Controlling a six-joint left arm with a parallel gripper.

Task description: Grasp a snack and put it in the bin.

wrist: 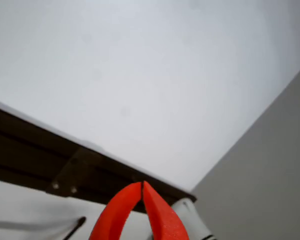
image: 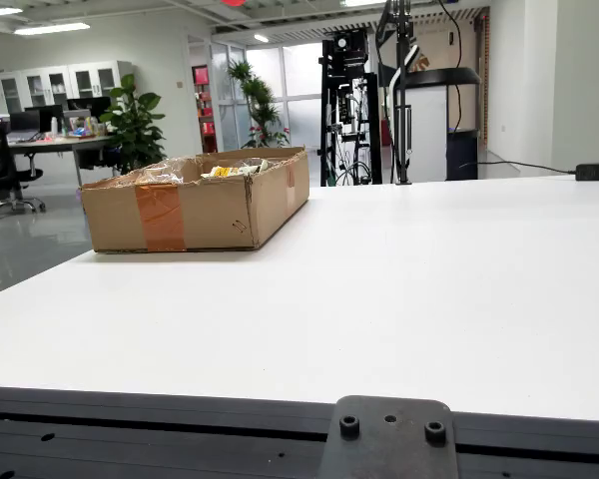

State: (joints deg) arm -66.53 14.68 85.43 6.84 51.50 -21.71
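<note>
a white table [image: 429, 299] carries a taped cardboard box [image: 195, 205] near its far left corner, apparently holding wrappers.

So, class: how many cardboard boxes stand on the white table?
1: the cardboard box sits at the white table's far left corner in the side view, holding snack packets.

In the side view you had the bin [image: 195, 205], an open cardboard box with orange tape, at the tabletop's far left corner, with snacks [image: 230, 171] lying inside it.

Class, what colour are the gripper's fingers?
Orange-red fingers, tips touching, seen in the view riding on the gripper.
</note>
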